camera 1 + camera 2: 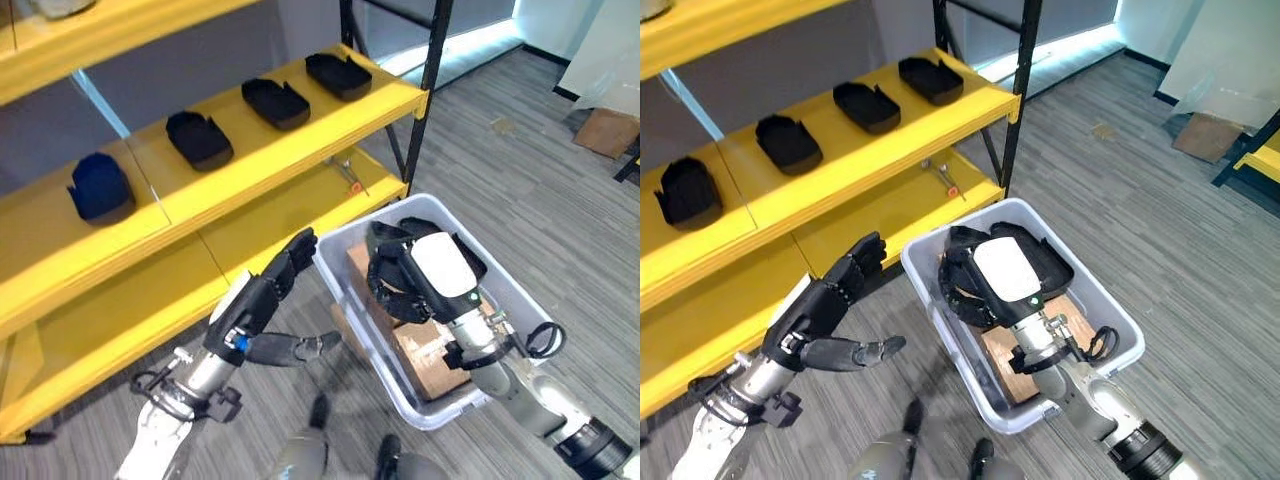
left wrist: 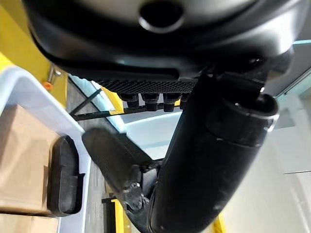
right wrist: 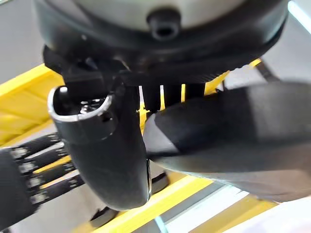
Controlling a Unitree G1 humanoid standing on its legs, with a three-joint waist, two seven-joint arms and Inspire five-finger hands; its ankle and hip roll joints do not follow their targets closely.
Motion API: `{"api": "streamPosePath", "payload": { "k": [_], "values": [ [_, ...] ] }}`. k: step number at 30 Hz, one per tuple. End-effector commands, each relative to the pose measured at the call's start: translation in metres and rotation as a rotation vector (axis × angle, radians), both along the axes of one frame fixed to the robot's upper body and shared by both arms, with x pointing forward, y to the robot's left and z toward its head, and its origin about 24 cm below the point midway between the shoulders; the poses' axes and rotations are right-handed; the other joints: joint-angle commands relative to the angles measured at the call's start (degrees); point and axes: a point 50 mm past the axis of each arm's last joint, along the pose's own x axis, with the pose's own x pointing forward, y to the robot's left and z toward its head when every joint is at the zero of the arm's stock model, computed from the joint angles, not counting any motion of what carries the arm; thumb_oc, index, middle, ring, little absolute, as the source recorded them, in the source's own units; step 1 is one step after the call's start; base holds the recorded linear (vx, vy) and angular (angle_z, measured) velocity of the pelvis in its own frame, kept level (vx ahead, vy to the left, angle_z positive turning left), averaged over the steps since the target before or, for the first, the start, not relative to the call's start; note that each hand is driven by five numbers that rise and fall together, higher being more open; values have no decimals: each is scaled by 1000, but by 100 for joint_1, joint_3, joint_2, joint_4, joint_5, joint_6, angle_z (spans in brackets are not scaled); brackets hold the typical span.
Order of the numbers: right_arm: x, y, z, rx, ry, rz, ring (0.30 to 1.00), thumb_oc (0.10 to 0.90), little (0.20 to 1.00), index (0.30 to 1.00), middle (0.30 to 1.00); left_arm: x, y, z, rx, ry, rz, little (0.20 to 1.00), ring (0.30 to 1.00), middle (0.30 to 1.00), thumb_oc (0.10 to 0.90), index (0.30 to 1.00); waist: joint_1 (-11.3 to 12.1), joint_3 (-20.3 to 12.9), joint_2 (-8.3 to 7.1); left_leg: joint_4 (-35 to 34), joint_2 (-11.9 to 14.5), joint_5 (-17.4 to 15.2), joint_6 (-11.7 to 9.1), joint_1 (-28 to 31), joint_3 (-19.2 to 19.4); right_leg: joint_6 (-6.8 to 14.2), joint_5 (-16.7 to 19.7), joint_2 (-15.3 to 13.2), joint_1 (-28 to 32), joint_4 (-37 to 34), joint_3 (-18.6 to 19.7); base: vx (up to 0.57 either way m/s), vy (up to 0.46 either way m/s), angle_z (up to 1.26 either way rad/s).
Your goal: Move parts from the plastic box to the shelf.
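1. Your right hand (image 1: 1008, 272) is over the plastic box (image 1: 1118, 318), fingers curled round a black part (image 3: 233, 141), which it holds just above the box's contents (the right wrist view shows the thumb pressed against the part).
2. Your left hand (image 1: 262, 295) hangs just beside the box's near-left wall, over the floor, fingers straight and thumb stuck out sideways, holding nothing.
3. The box sits on the grey floor (image 1: 520, 190) right in front of the yellow shelf (image 1: 290, 150); two brown cardboard boxes lie at its bottom.
4. Another dark part (image 2: 65, 182) rests in the box against its wall, seen in the left wrist view.
5. Four black parts already sit in a row on the shelf's middle level: you can pick out the rightmost shelf part (image 1: 338, 75) and the leftmost shelf part (image 1: 100, 188), well apart.
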Motion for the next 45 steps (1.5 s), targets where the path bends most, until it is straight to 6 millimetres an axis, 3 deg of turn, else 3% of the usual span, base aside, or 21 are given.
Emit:
{"api": "streamPosePath", "payload": {
  "k": [1, 5, 6, 9, 12, 15, 18, 20, 24, 26, 27, 31, 33, 35, 37, 39, 42, 45],
  "values": [
    [-2, 19, 61, 142, -282, 176, 300, 400, 300, 300, 300, -3, -8, 40, -92, -233, 13, 1000, 1000, 1000, 900, 1000, -215, -445, -118, 129, 381, 781, -27, 136, 70, 406, 431, 276, 389, -674, 307, -221, 489, 68],
    [-5, 21, 61, 141, -284, 213, 300, 400, 300, 300, 300, -4, -6, 38, -95, -227, 61, 1000, 1000, 1000, 900, 1000, -217, -476, 50, -267, 367, 769, -68, 380, -160, 476, 411, 169, 373, -663, 418, -132, 399, 25],
    [-7, 19, 65, 133, -295, 225, 300, 400, 300, 300, 300, -5, -5, 38, -86, -223, 74, 1000, 1000, 1000, 900, 1000, -216, -494, 138, -486, 307, 640, -92, 493, -154, 562, 476, 61, 415, -757, 414, -184, 523, 4],
    [-8, 16, 69, 116, -305, 229, 300, 400, 300, 300, 300, -6, -3, 38, -88, -218, 90, 1000, 1000, 1000, 900, 1000, -197, -514, 204, -731, 193, 372, -81, 621, -25, 698, 620, -126, 503, -938, 319, -170, 424, 38],
    [-8, 13, 71, 105, -306, 217, 300, 400, 300, 300, 300, -5, 2, 38, -83, -216, 102, 1000, 1000, 1000, 900, 1000, -101, -546, 196, -1043, -181, 1, 54, 768, 93, 1049, 1002, -471, 603, -1284, 142, -211, 460, 36],
    [-5, 10, 69, 121, -296, 184, 300, 400, 300, 300, 300, -5, 3, 39, -87, -207, 67, 1000, 1000, 1000, 900, 1000, 36, -543, 140, -1275, -420, -49, 220, 852, 102, 1365, 1386, -805, 637, -1510, -15, -218, 385, 17],
    [-8, 7, 62, 139, -286, 150, 300, 400, 300, 300, 300, -7, 4, 36, -102, -180, 22, 1000, 1000, 1000, 900, 1000, 110, -545, 106, -1432, -516, -29, 336, 916, 68, 1421, 1554, -977, 569, -1376, -82, -116, 229, 26],
    [-10, 5, 60, 148, -279, 131, 300, 400, 300, 300, 300, -9, 4, 33, -112, -156, -9, 1000, 1000, 1000, 900, 1000, 102, -560, 108, -1533, -487, 48, 403, 937, -8, 1349, 1365, -873, 479, -1048, 33, -73, 214, 46],
    [-19, -1, 58, 150, -289, 93, 300, 400, 300, 300, 300, -7, -3, 26, -138, -85, -105, 1000, 1000, 1000, 900, 1000, -41, -617, 2, -1559, -587, 141, 497, 809, -331, 1037, 584, 24, 400, -514, 381, 21, 95, 82],
    [-20, -2, 57, 149, -292, 97, 300, 400, 300, 300, 300, -6, -7, 24, -156, -58, -120, 1000, 1000, 1000, 900, 1000, -63, -609, -77, -1510, -671, 131, 473, 756, -314, 862, 458, 356, 447, -544, 357, 40, 10, 45],
    [-13, 3, 57, 161, -288, 90, 300, 400, 300, 300, 300, 2, -18, 23, -171, -50, -141, 1000, 1000, 1000, 900, 1000, -164, -545, -157, -1366, -855, 126, 452, 635, -351, 727, 614, 761, 368, -869, 767, 3, -38, 10],
    [-6, 6, 51, 186, -264, 98, 300, 400, 300, 300, 300, 11, -25, 21, -158, -58, -150, 1000, 1000, 1000, 900, 1000, -347, -541, -107, -1177, -1043, 0, 507, 539, -397, 683, 855, 871, 412, -1265, 1173, 34, -58, 23],
    [-8, 5, 39, 192, -251, 110, 300, 400, 300, 300, 300, 9, -26, 16, -152, -33, -171, 1000, 1000, 1000, 900, 1000, -453, -562, -14, -296, -1277, -419, 507, 384, -11, 692, 1029, 664, 547, -1554, 1250, 154, 7, 9],
    [-9, 6, 36, 188, -280, 103, 300, 400, 300, 300, 300, 9, -28, 15, -126, -27, -184, 1000, 1000, 1000, 900, 1000, -520, -505, 26, 275, -1090, -489, 407, 132, 389, 704, 1095, 533, 564, -1599, 1097, 7, 22, 20],
    [-5, 12, 36, 188, -311, 87, 300, 400, 300, 300, 300, 10, -32, 13, -125, -18, -202, 1000, 1000, 1000, 900, 1000, -647, -532, 104, 39, -686, -457, 296, 259, 757, 720, 1084, 442, 493, -1580, 935, 21, 90, 50],
    [-3, 17, 39, 186, -327, 95, 300, 400, 300, 300, 300, 10, -34, 13, -142, -12, -198, 1000, 1000, 1000, 900, 1000, -696, -586, 196, -375, -474, -225, 205, 434, 677, 716, 1071, 396, 490, -1630, 996, 103, 193, 52],
    [-7, 12, 48, 175, -353, 129, 300, 400, 300, 300, 300, 8, -33, 15, -141, -14, -173, 1000, 1000, 1000, 900, 1000, -716, -650, 274, -816, -228, 16, 93, 596, 251, 723, 1018, 323, 503, -1652, 1263, 132, 235, 4],
    [-9, 0, 62, 150, -374, 134, 300, 400, 300, 300, 300, 5, -32, 17, -155, -19, -183, 1000, 1000, 1000, 900, 1000, -736, -652, 396, -1242, 412, 796, -169, 628, -18, 721, 962, 189, 478, -1585, 1327, 72, 311, -30]
  ]
}}
